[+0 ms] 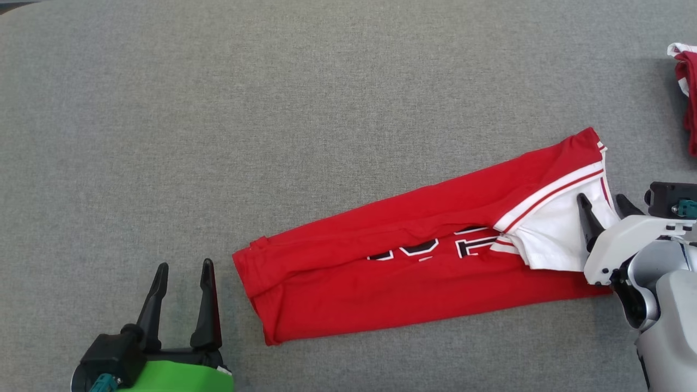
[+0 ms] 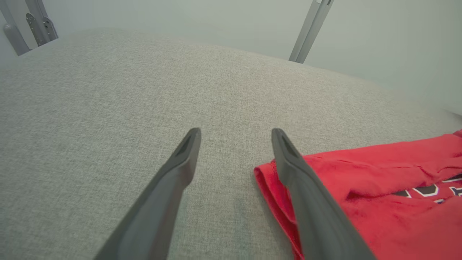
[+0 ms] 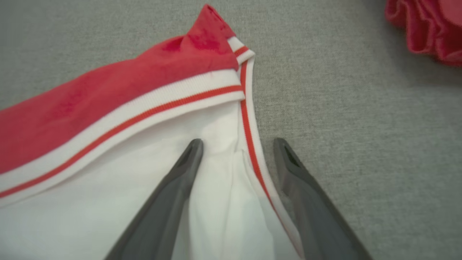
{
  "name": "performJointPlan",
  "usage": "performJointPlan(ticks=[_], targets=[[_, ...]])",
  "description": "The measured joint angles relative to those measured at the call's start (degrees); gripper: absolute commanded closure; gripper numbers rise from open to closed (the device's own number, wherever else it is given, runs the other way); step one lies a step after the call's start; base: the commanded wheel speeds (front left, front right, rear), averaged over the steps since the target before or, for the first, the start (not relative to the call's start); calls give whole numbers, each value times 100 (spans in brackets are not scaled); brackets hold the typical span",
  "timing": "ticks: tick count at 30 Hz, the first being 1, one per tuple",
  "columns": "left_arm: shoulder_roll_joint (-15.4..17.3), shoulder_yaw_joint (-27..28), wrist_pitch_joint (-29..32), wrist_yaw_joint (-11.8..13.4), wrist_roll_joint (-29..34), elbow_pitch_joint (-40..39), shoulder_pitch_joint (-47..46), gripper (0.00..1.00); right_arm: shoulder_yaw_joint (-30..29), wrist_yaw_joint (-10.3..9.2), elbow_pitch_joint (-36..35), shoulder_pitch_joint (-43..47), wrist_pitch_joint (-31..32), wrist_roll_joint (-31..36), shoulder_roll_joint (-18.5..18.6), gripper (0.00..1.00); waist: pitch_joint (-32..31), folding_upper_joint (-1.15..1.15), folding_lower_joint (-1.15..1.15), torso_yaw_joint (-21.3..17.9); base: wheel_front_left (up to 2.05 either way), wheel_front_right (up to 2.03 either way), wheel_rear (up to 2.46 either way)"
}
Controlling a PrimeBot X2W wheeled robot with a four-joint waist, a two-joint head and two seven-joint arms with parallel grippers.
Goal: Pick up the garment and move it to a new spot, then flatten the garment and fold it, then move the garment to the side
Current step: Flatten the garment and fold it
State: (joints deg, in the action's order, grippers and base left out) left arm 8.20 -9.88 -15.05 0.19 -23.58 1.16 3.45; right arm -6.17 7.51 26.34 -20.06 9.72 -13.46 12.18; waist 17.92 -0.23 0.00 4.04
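1. L gripper (image 1: 184,264), lower left of head view: fingers spread wide w/ nothing between them, tips over the bare grey table (image 1: 326,98), just left of the hem end of the garment (image 1: 414,283). In the L wrist view one finger overlaps the hem corner; contact can't be told
2. The garment, centre to right of head view: a red jersey w/ a white, stripe-trimmed panel at its right end. It lies flat on the table as one long narrow band, slanting from lower centre up to the right. The lettering is partly hidden under a folded-in flap
3. R gripper (image 1: 601,198), right edge of head view: fingers apart, gripping nothing. In the R wrist view one finger is over the white panel and the other over the table just beside the striped edge, i.e. straddling that edge
4. Second red cloth (image 1: 687,92), upper right corner: bunched, well apart from the garment, prob. not part of this step
5. Progress (judgement): repositioning, flattening & lengthwise folds look done. Left to do: cross-fold(s) to shorten the band, prob. w/ one gripper at each end, then the move to the side
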Motion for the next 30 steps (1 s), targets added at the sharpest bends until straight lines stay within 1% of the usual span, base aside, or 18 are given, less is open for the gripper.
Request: performJointPlan(ticks=[6,7,8,9,14,18,21,26,28,30], targets=[[-207,169,0,-224,253,57,-2,0,36,11,256,-73,94,-264,130,0,15,0,0,52,0,0,0],[-249,229,0,-267,309,77,0,0,133,9,282,-79,211,-470,172,20,-22,0,0,48,0,0,0],[-278,257,0,-281,326,73,1,0,189,3,285,-76,269,-595,198,66,-41,0,0,44,0,0,0],[-305,292,0,-304,359,66,2,0,268,3,277,-70,353,-760,222,100,-58,0,0,40,0,0,0],[-397,424,0,-380,492,60,36,0,538,2,98,105,489,-1441,426,100,-159,0,0,6,0,0,0],[-437,474,0,-454,552,135,88,0,548,4,-5,190,502,-1858,613,100,-265,0,0,-31,0,0,0],[-471,477,0,-497,581,196,144,0,428,4,-76,213,505,-2075,846,100,-370,0,0,-57,0,0,0],[-502,481,0,-524,609,243,230,0,-3,3,-257,202,465,-2149,1339,100,-565,0,0,-86,0,0,0],[-506,494,0,-525,609,242,274,0,-170,3,-437,203,465,-2148,1503,100,-636,0,0,-88,0,0,0],[-514,520,0,-525,609,243,309,0,-275,-2,-781,214,483,-2164,1592,100,-696,0,0,-81,0,0,0]])
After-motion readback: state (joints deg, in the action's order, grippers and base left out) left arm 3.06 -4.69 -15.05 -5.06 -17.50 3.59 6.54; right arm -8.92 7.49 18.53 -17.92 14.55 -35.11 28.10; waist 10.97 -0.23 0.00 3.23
